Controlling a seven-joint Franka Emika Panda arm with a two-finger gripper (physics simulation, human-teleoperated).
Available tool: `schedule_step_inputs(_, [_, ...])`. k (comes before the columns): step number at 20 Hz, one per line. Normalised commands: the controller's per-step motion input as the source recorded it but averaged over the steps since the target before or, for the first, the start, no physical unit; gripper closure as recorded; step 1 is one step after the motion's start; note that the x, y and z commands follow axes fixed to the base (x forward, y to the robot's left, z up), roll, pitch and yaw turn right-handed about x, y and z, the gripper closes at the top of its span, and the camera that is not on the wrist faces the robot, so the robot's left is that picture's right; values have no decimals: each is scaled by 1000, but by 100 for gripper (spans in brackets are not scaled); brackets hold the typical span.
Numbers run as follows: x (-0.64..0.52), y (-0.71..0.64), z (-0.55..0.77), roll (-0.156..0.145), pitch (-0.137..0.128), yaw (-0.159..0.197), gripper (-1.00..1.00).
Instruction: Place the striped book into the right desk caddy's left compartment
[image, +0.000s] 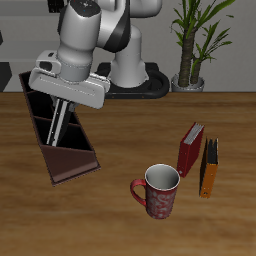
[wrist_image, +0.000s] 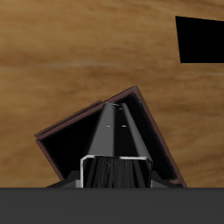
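Observation:
The right desk caddy is a long dark maroon organiser with dividers, lying aslant on the table. My gripper is right above it, shut on the striped book. The book hangs upright and tilted, and its lower end dips into the caddy. In the wrist view the book shows black with a light-grey stripe, held in the gripper. It points into the caddy's end section, the one nearest the table's front edge. Whether the book touches the caddy floor is hidden.
A red book and an orange-yellow book stand side by side across the table. A red patterned mug stands near the front edge. A potted plant stands at the back.

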Motion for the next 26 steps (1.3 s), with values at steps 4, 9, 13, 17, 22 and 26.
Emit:
schedule_step_inputs(4, [2,-41,19,-11,2,-1,100])
schedule_step_inputs(9, [-30,-44,-230,-7,39,-11,100])
schedule_step_inputs(13, [-142,51,-341,13,72,-40,100])
schedule_step_inputs(17, [-257,231,-171,32,21,10,100])
schedule_step_inputs(22, [-198,147,-32,28,9,-9,100])
schedule_step_inputs(26, [-68,-15,32,-13,-3,-1,100])
